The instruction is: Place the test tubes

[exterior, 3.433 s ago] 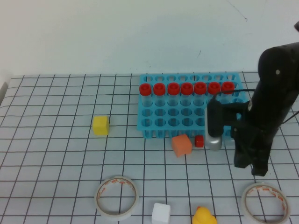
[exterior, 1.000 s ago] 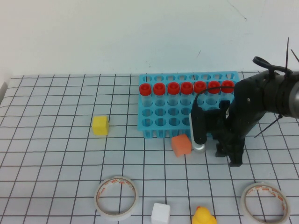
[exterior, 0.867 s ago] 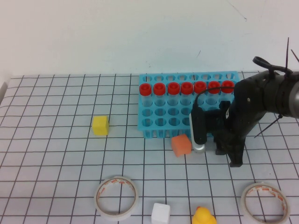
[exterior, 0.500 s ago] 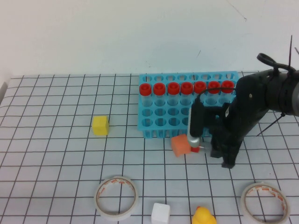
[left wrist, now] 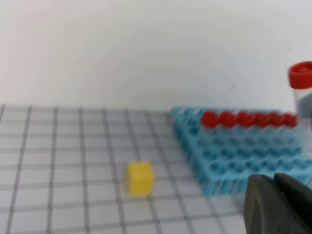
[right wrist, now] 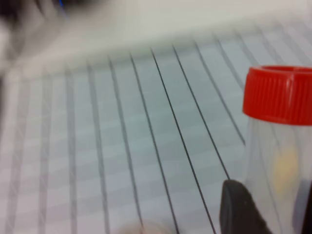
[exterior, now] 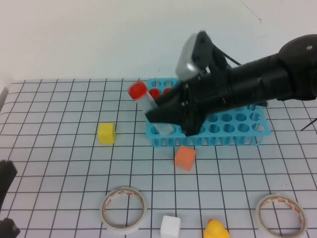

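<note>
My right gripper (exterior: 161, 119) is shut on a clear test tube with a red cap (exterior: 138, 91), held tilted in the air over the left front corner of the blue rack (exterior: 233, 130). In the right wrist view the tube (right wrist: 279, 146) stands between the dark fingers (right wrist: 238, 210). Red-capped tubes (left wrist: 246, 119) fill a row near the rack's back; my right arm hides most of them from above. My left gripper (left wrist: 276, 196) is shut and empty, low at the table's near left corner (exterior: 5, 178).
An orange cube (exterior: 184, 157) lies just in front of the rack and a yellow cube (exterior: 106, 133) to its left. Two tape rolls (exterior: 124, 208) (exterior: 280, 213), a white cube (exterior: 170, 225) and a yellow duck (exterior: 216, 229) line the front edge.
My right gripper closed on the tube lying beside the orange cube, lifted it and swung up and left over the rack. The orange cube shifted slightly. My left arm now shows at the lower left.
</note>
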Robot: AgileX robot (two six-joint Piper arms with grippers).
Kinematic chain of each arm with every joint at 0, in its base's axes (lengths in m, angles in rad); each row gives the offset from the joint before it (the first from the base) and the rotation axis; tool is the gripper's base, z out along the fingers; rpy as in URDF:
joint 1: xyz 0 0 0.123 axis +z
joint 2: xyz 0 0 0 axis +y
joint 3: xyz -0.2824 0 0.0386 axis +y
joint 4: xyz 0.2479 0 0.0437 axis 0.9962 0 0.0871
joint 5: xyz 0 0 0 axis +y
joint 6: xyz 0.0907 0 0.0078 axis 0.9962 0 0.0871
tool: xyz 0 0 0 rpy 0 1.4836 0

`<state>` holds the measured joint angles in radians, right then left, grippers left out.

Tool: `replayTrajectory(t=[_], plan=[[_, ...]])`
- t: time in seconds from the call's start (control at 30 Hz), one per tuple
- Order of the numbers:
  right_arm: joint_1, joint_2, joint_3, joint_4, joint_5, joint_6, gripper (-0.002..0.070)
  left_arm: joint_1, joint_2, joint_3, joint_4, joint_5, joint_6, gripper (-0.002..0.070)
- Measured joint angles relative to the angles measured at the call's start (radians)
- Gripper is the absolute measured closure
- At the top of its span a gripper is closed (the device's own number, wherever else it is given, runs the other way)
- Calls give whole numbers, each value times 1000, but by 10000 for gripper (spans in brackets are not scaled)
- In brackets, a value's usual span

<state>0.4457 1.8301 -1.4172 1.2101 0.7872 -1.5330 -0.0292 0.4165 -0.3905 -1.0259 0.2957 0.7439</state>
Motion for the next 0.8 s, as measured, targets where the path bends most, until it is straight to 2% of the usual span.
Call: replayTrajectory(t=[0.13,0.23,0.37,0.43,0.5,0.63,0.7,0.8], plan=[[24,-2,0,234,78,-158,444,0,0,0,-328,19,315,676],[75,-2,0,295,118,-238,444,0,0,0,-544,59,476,676],[162,-2,0,334,138,-291,444,0,0,0,-651,64,559,673],[196,-2,0,343,143,-300,444,0,0,0,-664,64,569,643],[226,-2,0,343,143,-305,444,0,0,0,-672,64,582,573],[272,-2,0,343,139,-336,444,0,0,0,-676,97,620,321],[293,-2,0,343,135,-344,444,0,0,0,-676,118,639,220],[318,-2,0,340,126,-348,444,0,0,0,-676,143,651,166]])
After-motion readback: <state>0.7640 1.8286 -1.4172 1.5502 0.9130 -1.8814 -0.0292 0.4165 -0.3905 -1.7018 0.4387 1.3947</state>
